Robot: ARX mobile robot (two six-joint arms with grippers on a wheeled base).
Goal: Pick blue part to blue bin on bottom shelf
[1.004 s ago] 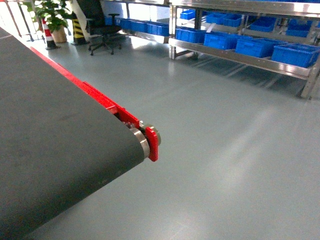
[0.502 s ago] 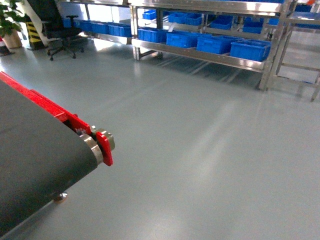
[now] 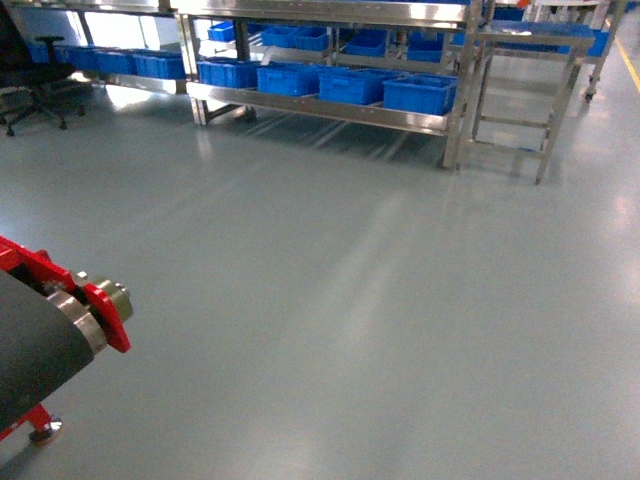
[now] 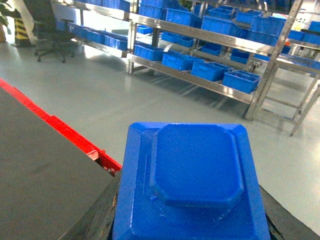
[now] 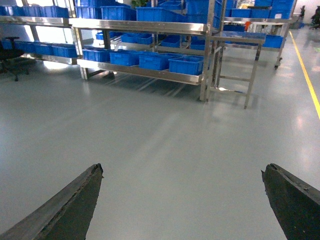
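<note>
Head view looks over a grey floor toward a steel rack. Along the rack's bottom shelf stands a row of blue bins, side by side behind the flat front rail; from this distance their insides cannot be made out. More blue bins sit on the tier above. Just to the right of the rack stands a small bare steel table. Well in front of the rack, at the lower left edge, is the end of a conveyor belt with a red frame and a roller. An office chair stands to the left of the rack.

Left wrist view is filled by the blue part, a flat square piece with cut corners and a raised panel on top. The left gripper grasps it, its dark fingers showing on either side below. The part is well short of the rack, beside the belt's end.

Right wrist view shows the right gripper spread wide with nothing between its two dark fingers, aimed at the rack across bare floor.
</note>
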